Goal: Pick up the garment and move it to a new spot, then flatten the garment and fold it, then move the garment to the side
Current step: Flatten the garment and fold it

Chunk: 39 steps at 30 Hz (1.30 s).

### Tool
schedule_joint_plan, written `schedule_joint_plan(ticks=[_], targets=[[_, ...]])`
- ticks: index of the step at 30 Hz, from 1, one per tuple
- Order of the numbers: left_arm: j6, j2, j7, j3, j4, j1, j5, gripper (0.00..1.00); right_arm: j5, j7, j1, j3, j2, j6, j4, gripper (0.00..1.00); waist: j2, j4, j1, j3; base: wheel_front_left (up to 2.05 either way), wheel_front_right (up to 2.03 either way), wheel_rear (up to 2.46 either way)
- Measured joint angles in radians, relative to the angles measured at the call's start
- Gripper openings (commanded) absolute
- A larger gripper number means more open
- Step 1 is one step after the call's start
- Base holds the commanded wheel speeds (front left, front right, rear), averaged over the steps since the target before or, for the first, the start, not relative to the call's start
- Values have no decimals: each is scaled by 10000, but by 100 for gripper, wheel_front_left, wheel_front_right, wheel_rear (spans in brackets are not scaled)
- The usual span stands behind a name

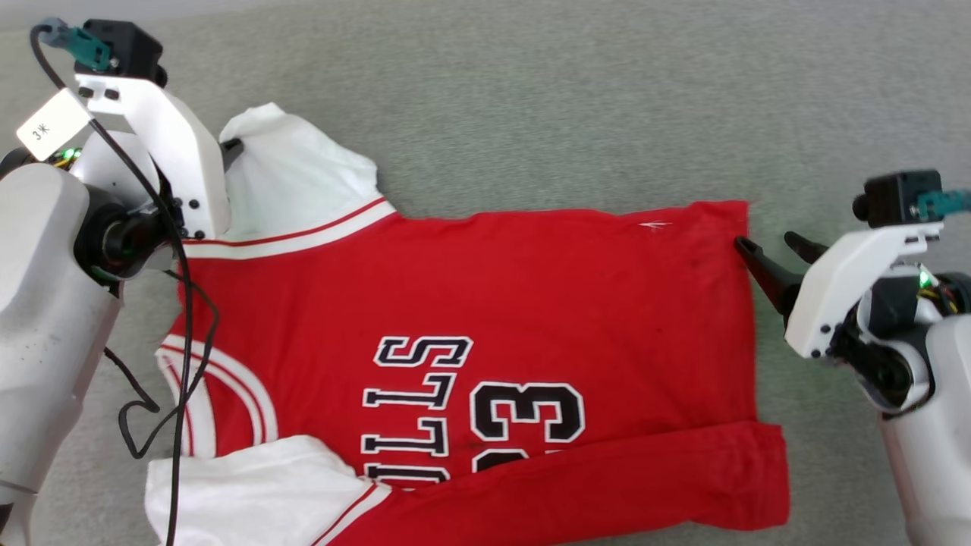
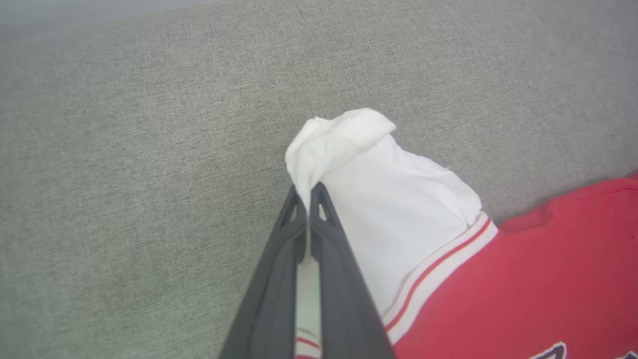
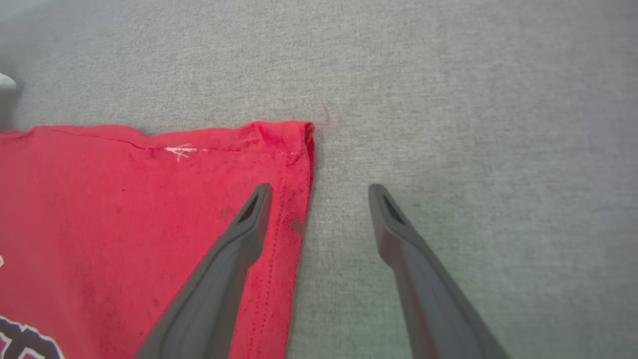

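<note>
**Item:** the garment (image 1: 531,303), a red jersey. Count: one. It lies spread across a grey woven surface (image 1: 569,98), collar end by the left arm and hem by the right. Its near long edge lies doubled over the lettering (apparently a first fold).

**White sleeves:** two. The far sleeve (image 2: 398,199) is lifted at the cuff. The near sleeve (image 1: 243,493) lies on the surface.

**Left hand** (image 2: 307,192): one, clenched on the far sleeve's cuff, presumably to carry it inward over the red body.

**Right hand** (image 3: 319,192): one, released. One finger sits above the hem corner and the other above bare surface, so it straddles that edge, likely for a matching pinch.

**Fingers:** four in all.
</note>
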Motion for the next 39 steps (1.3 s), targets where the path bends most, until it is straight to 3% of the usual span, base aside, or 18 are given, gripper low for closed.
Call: schedule_joint_plan(ticks=[14, 15, 16, 18, 31, 39], targets=[[-79, -121, -251, -58, -244, -67, -2, 0, 585, 1206, -1329, 1459, -301, -23, 1638, 100, 0, 672, 0, 397, 0, 0, 0], [-79, -121, -261, -59, -224, -65, -2, 0, 639, 1206, -1352, 1563, -353, -23, 1655, 65, 0, 673, 0, 392, 0, 0, 0], [-81, -121, -263, -59, -209, -65, -6, 0, 673, 1204, -1386, 1657, -389, -23, 1678, 37, 0, 672, 0, 378, 0, 0, 0], [-92, -121, -309, -67, -140, -48, -13, 0, 698, 1101, -1469, 1854, -466, -23, 1716, 0, 0, 664, 0, 323, 0, 0, 0], [-180, -169, -1595, 75, 159, 664, -2, 0, 717, -261, -1344, 1657, -890, 6, 1774, 0, 0, 719, 1, -752, 0, 0, 0], [54, 21, -2740, 284, -571, 2592, -295, 0, 715, -732, 23, 1319, -1085, 6, 1423, 0, 0, 911, 0, -1767, 0, 0, 0]])
